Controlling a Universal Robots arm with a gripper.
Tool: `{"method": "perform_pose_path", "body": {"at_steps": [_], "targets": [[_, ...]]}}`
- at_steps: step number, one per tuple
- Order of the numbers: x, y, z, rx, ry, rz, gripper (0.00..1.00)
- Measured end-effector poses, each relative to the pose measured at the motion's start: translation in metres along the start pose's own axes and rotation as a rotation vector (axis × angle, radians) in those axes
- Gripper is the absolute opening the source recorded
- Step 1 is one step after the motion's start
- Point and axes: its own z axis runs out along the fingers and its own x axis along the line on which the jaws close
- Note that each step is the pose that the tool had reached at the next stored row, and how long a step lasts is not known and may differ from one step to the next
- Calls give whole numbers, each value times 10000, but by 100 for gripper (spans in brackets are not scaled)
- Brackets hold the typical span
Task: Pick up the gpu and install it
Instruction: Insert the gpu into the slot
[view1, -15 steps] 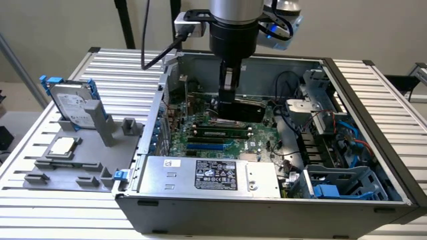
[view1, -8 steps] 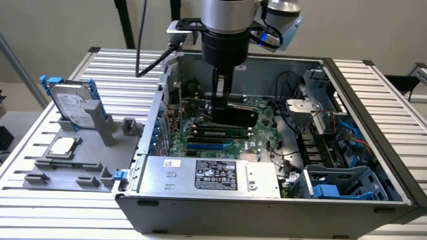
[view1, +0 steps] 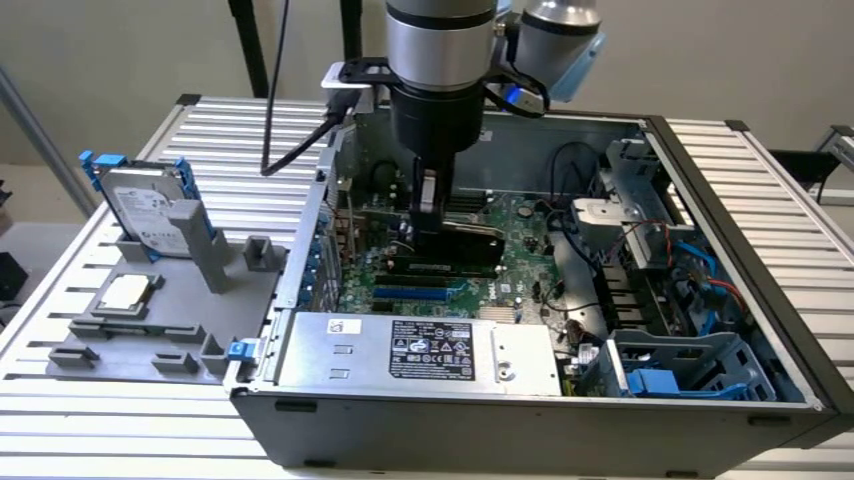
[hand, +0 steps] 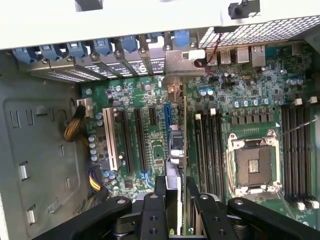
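Jaws clenched on gpu (view1: 461, 250) top edge. Card upright on edge, low over motherboard (view1: 521, 225) middle, along expansion slots (hand: 122, 140), metal bracket (hand: 182, 62) at motherboard's rear edge. Seated or not: cannot tell.

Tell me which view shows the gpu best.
The exterior view: the gpu stands on edge over the motherboard, its black face showing below the gripper. The wrist view sees it edge-on, a thin strip.
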Motion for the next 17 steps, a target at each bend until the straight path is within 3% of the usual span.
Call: {"method": "perform_pose_path", "body": {"at_steps": [7, 12, 17], "targets": [[94, 24, 126, -74, -42, -140, 27], [116, 55, 213, -88, -108, -517, 27], [122, 101, 241, -93, -124, -746, 27]]}}
